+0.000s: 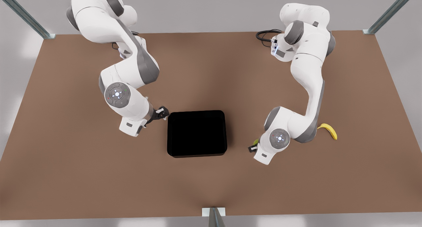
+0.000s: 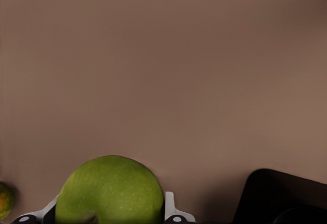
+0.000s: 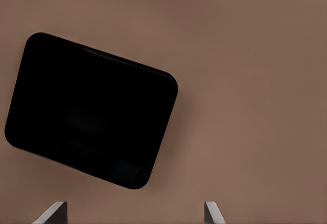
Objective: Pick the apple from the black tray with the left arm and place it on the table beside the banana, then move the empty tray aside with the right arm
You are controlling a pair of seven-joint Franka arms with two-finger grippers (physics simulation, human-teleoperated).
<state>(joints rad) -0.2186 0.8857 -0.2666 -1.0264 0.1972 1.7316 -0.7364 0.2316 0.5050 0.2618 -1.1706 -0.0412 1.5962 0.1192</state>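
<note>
Likely, the apple (image 2: 110,191) clasped between the left arm (image 1: 306,98)'s jaws could roll across the desk (image 1: 211,187) once released, bumping the black tray (image 1: 196,133) beside which the right arm (image 1: 128,72)'s wide jaws wait.

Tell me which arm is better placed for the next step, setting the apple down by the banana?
Left. The left claw grips the apple near the banana; the right claw waits open beside the black tray.
</note>
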